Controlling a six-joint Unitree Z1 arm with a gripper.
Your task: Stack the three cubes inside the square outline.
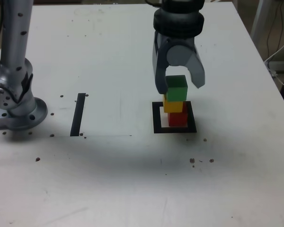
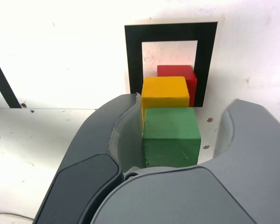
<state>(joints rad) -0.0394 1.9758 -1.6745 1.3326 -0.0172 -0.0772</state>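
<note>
Cubes formed a three-high column inside the square outline (image 1: 156,118) on the white surface (image 1: 132,179): the red cube (image 1: 178,118) at the bottom on the pale centre, the yellow cube (image 1: 174,105) on it, and the green cube (image 1: 176,88) on top. In the exterior view the column was slightly uneven, the yellow cube offset a little toward that view's left relative to the other two. The tool (image 1: 180,85) hung directly over the column with its jaws spread. In the wrist view one jaw lay against, or very close to, one side of the green cube, while a clear gap separated the other jaw from the opposite side; the tool therefore clamped nothing, and the green cube appeared to rest on the yellow cube under its own weight. A narrow black strip (image 1: 78,114) lay well apart on the surface, toward the exterior view's left, near the arm base (image 1: 16,111). Judged from this layout, the step in hand was release of the last cube, with stacking essentially complete. The next move called for a straight vertical retreat, without sideways drift, because the near jaw could drag the green cube off the offset column.
</note>
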